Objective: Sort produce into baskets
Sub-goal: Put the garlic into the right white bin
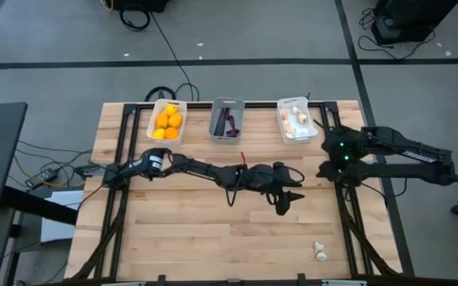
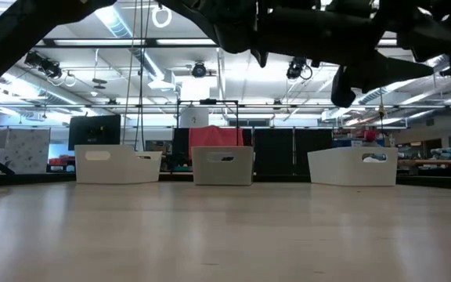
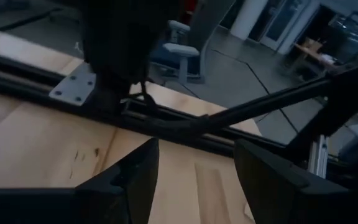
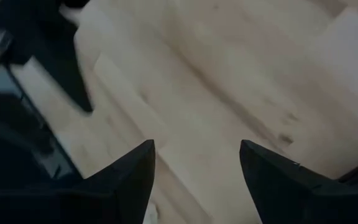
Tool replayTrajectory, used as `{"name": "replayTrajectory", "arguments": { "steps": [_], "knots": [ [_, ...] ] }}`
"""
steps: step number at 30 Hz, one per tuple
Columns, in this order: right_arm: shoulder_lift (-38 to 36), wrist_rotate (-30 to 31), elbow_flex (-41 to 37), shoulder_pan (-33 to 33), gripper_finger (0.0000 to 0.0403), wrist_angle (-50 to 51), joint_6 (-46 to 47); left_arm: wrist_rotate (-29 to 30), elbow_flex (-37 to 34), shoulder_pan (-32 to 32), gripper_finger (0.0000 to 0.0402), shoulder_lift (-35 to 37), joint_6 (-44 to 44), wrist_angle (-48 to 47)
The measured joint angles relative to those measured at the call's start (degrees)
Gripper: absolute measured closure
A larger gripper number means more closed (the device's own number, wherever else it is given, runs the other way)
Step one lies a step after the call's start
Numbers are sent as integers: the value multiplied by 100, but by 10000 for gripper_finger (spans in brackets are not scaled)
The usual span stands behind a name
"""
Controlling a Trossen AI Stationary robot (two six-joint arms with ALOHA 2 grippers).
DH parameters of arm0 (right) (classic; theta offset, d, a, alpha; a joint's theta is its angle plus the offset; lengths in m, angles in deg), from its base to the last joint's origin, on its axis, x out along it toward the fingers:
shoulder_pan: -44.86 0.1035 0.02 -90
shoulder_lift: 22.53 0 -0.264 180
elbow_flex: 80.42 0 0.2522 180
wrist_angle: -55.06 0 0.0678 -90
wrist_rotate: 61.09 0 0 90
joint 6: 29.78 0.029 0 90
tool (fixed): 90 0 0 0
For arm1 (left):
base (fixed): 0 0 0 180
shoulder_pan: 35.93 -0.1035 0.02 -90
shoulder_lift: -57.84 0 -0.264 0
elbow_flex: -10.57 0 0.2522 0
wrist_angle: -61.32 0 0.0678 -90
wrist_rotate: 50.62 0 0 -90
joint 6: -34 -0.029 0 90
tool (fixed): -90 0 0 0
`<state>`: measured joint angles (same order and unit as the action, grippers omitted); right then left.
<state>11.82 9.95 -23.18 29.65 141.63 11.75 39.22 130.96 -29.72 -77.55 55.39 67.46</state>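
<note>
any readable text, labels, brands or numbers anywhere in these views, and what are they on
No text can be read in any view.
The right arm has pale marks along its link, too small to read.
The three baskets, left, middle and right, show no labels.
Anything in the room behind is too blurred to read.

Three baskets, about five orange fruits, one garlic bulb loose on the table

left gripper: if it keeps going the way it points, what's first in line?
Left gripper is open, empty, aimed across bare wood at the black frame rail along the table edge. Probably the rail comes first; depth is unclear.
</note>
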Motion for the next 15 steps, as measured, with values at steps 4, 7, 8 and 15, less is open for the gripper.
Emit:
{"name": "replayTrajectory", "arguments": {
  "steps": [4, 7, 8, 15],
  "knots": [
    [5, -38, 0, 476, 165, 8, -65, 8, 0, 25, 188, 102, 261, -114],
    [25, 67, -65, 859, 167, -191, -57, 2, 7, 25, 188, 333, 155, -606],
    [24, 139, -107, 980, 167, -340, -38, 24, 9, 1, 188, 441, 38, -997],
    [113, 538, -664, 1742, 167, -2828, 502, 678, 9, -253, 189, 1352, -302, -3661]
  ]
}}
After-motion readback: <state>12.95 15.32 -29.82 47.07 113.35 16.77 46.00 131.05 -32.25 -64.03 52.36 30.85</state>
